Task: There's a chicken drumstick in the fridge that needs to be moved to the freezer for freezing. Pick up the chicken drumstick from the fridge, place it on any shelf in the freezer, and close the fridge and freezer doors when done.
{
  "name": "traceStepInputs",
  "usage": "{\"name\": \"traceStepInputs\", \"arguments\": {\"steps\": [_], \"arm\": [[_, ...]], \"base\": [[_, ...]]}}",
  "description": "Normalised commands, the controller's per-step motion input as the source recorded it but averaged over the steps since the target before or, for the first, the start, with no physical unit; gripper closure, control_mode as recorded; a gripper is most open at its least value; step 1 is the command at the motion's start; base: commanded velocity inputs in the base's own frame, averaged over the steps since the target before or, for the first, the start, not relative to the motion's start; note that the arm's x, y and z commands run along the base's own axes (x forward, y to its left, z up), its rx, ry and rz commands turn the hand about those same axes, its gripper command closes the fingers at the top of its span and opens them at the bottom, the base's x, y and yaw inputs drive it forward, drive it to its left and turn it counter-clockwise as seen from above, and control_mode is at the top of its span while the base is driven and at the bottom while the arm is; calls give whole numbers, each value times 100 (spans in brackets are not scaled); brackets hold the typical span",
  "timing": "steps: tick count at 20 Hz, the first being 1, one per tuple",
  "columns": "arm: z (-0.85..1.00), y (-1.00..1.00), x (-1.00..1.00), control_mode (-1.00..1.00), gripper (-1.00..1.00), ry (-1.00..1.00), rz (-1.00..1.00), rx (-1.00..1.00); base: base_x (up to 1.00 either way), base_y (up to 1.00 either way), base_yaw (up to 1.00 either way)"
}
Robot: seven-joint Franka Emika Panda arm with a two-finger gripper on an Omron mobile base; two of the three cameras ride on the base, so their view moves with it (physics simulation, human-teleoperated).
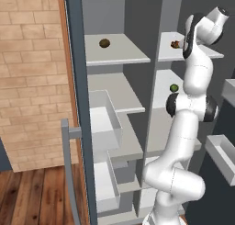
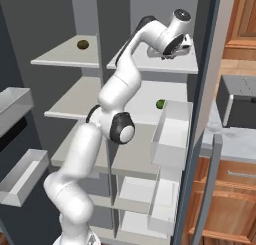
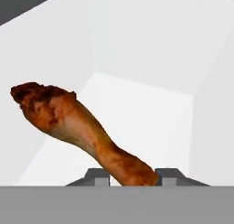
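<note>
At the fridge's (image 1: pixel 193 127) top shelf, you see the gripper (image 3: pixel 132 177) closed around the thin end of the chicken drumstick (image 3: pixel 77 127); transfer to the freezer (image 1: pixel 114 127) and closing both open doors remain.

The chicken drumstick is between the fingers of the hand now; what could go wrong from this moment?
The hand seems to hold the chicken drumstick only by its thin end, with the thick end sticking far out, so it could swing or slip free when lifted. The arm reaches deep over the top shelf of the fridge, and the divider to the freezer is close; a wide swing could knock the drumstick off.
</note>
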Motion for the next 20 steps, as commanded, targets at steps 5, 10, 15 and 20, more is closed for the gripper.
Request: {"name": "traceStepInputs", "arguments": {"steps": [5, 10, 15, 20], "arm": [[-89, 61, 2, -100, 100, -10, 28, -3], [-96, 46, -92, -100, 100, 0, 41, -3], [2, 5, -100, -100, 100, 0, 24, 0], [70, -17, -96, -100, 100, 7, 9, 0]], "base": [[0, 0, 0], [0, 0, 0], [0, 0, 0], [0, 0, 0]]}}
